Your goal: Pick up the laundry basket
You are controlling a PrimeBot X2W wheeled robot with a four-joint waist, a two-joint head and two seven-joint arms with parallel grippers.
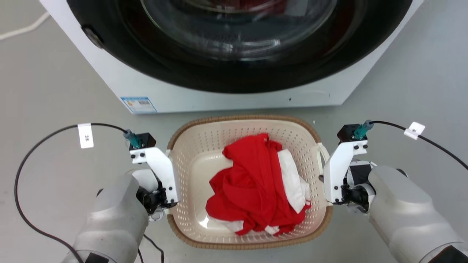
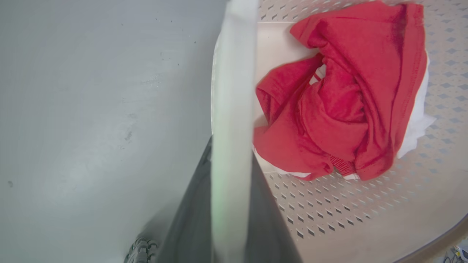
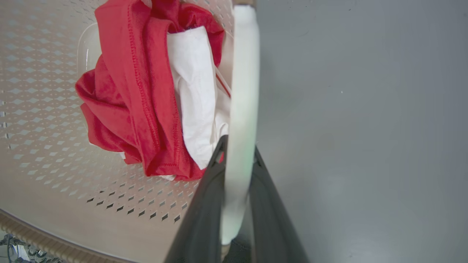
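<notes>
The laundry basket [image 1: 204, 142] is sitting on the grey floor [image 1: 47, 95] directly in front of the washing machine [image 1: 226, 98], between the two arms; whether its base is touching the floor cannot be told. A crumpled red garment [image 1: 252, 179] is lying inside it over a white garment [image 1: 290, 179], both resting toward the basket's right side. In the left wrist view, the left gripper [image 2: 231, 153] is closing its two dark fingers [image 2: 190, 219] narrowly on the left handle [image 2: 234, 91], one finger pressing on each side of the white bar. In the right wrist view, the right gripper [image 3: 239, 146] is doing likewise on the right handle [image 3: 244, 73], its fingers [image 3: 197, 219] flanking the bar with no visible gap. In the head view, both wrists are sitting tight against the basket's brown rim [image 1: 248, 118], one at each side, at about the same level. Black cables [image 1: 22, 164] are looping from each wrist across the floor.
</notes>
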